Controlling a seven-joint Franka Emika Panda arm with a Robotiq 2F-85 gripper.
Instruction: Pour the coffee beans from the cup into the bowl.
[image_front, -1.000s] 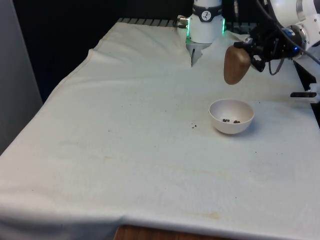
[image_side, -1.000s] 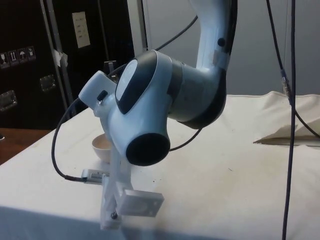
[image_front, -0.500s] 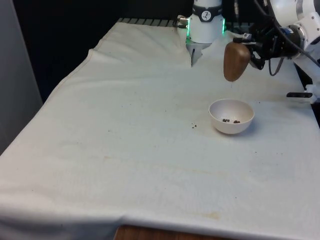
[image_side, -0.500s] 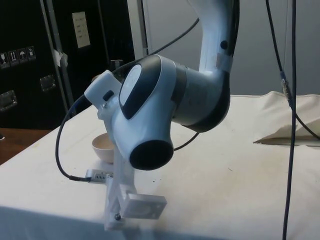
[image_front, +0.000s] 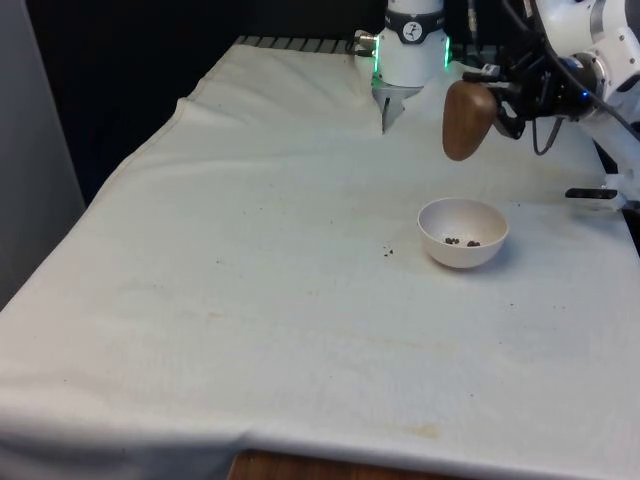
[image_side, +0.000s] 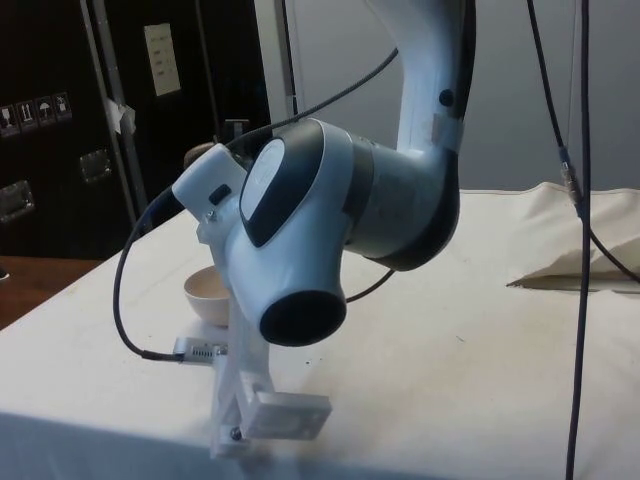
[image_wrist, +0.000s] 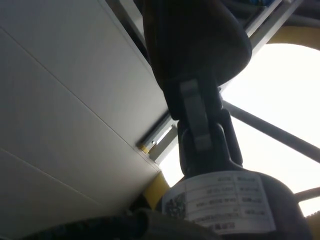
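A brown cup (image_front: 466, 119) hangs in the air over the white bowl (image_front: 463, 256), tipped so its rounded end points down towards the bowl. My gripper (image_front: 499, 106) is shut on the cup from the front view's right. A few coffee beans (image_front: 462, 241) lie in the bowl. In the side view my arm hides most of the bowl (image_side: 204, 297), and a bit of the cup (image_side: 198, 155) peeks above the wrist. In the wrist view the dark cup (image_wrist: 195, 40) sits clamped between the fingers (image_wrist: 197, 120), with ceiling panels behind it.
One stray bean (image_front: 388, 252) lies on the white cloth (image_front: 250, 270) just to the front view's left of the bowl. Another robot's gripper hangs at the far end. A fold of cloth (image_side: 575, 275) rises at the side view's right.
The cup has risen a little and shifted slightly to the front view's left, staying in my grip. The bowl and its beans have not moved.
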